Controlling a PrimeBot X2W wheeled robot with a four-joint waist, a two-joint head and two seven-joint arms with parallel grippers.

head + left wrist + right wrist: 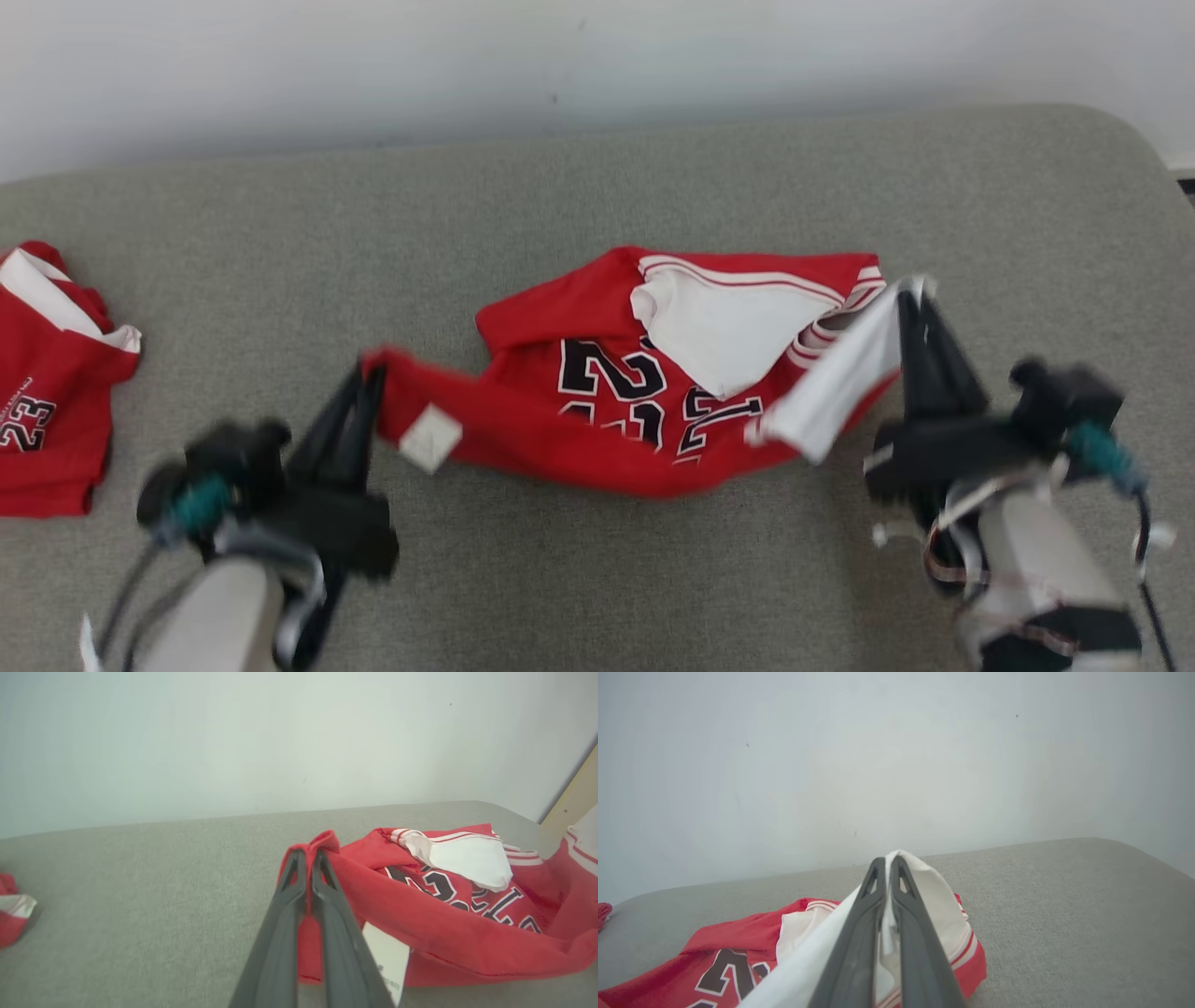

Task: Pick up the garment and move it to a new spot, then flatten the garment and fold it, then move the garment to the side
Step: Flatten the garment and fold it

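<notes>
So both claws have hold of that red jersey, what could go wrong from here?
The left gripper pinches just a thin red corner of the jersey; it may slip out on lifting. The right gripper holds a white flap while the middle lies bunched, so pulling might leave it twisted. A second jersey lies to the left; the two could overlap.
</notes>
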